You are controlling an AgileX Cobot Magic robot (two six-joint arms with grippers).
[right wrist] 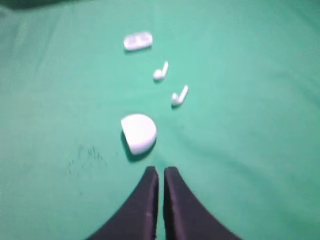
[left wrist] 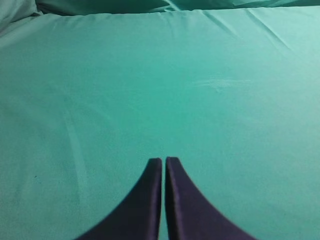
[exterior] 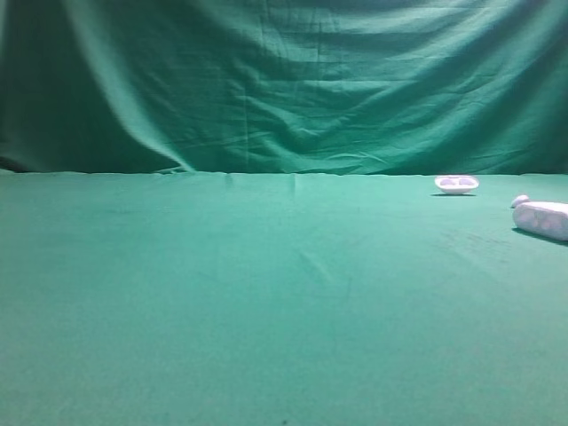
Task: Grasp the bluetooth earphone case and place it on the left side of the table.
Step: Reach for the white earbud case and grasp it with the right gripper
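The bluetooth earphone case (exterior: 541, 218) is a white rounded oblong lying at the far right of the green table (exterior: 266, 302). In the right wrist view the case (right wrist: 138, 132) lies just ahead and slightly left of my right gripper (right wrist: 161, 171), which is shut, empty and apart from it. My left gripper (left wrist: 163, 160) is shut and empty over bare green cloth (left wrist: 160, 90). Neither gripper shows in the exterior high view.
A shallow white tray (exterior: 456, 184) with two hollows sits at the back right, also in the right wrist view (right wrist: 137, 41). Two white earbuds (right wrist: 160, 72) (right wrist: 178, 96) lie between tray and case. A tiny white lump (exterior: 520, 201) lies beside the case. A green backdrop (exterior: 284, 80) hangs behind.
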